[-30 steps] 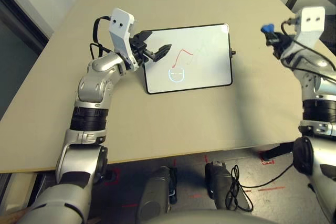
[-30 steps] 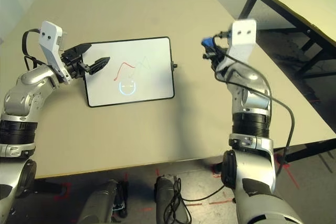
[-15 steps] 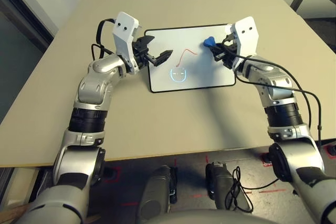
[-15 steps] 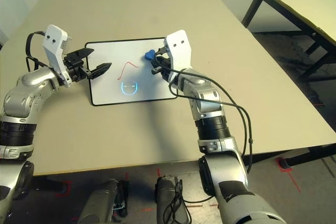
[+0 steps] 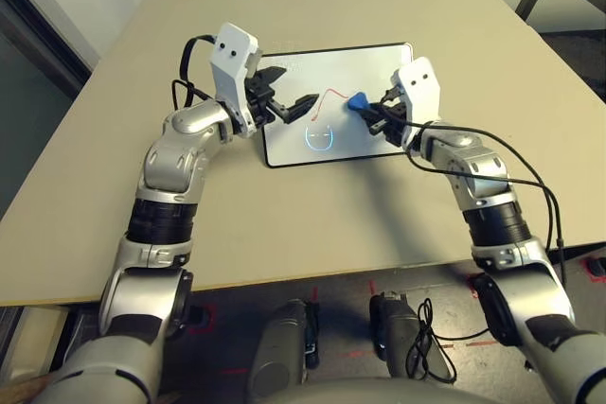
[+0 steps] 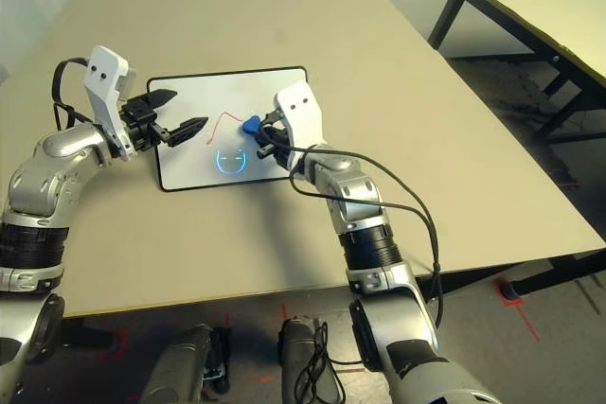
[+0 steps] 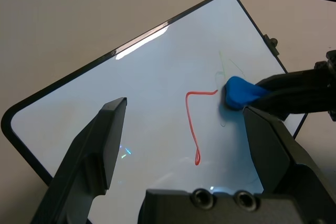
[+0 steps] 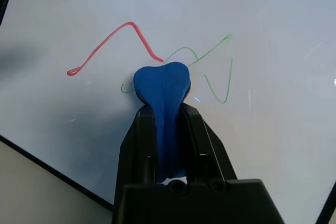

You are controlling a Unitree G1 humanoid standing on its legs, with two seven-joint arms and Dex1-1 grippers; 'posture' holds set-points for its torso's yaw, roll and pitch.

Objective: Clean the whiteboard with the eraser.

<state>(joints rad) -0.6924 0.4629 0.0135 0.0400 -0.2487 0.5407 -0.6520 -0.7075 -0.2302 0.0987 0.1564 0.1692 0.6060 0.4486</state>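
Right wrist view: the right gripper (image 8: 167,114) has its two fingers clamped on the blue eraser (image 8: 163,85), whose rounded end sits over the whiteboard (image 8: 283,145) at the end of a red line (image 8: 113,34), with thin green strokes (image 8: 227,85) around it; whether it touches the surface I cannot tell. Farther along, in the left wrist view, the left gripper (image 7: 181,153) holds nothing, its fingers wide apart over the whiteboard, which lies on the table (image 5: 284,224).
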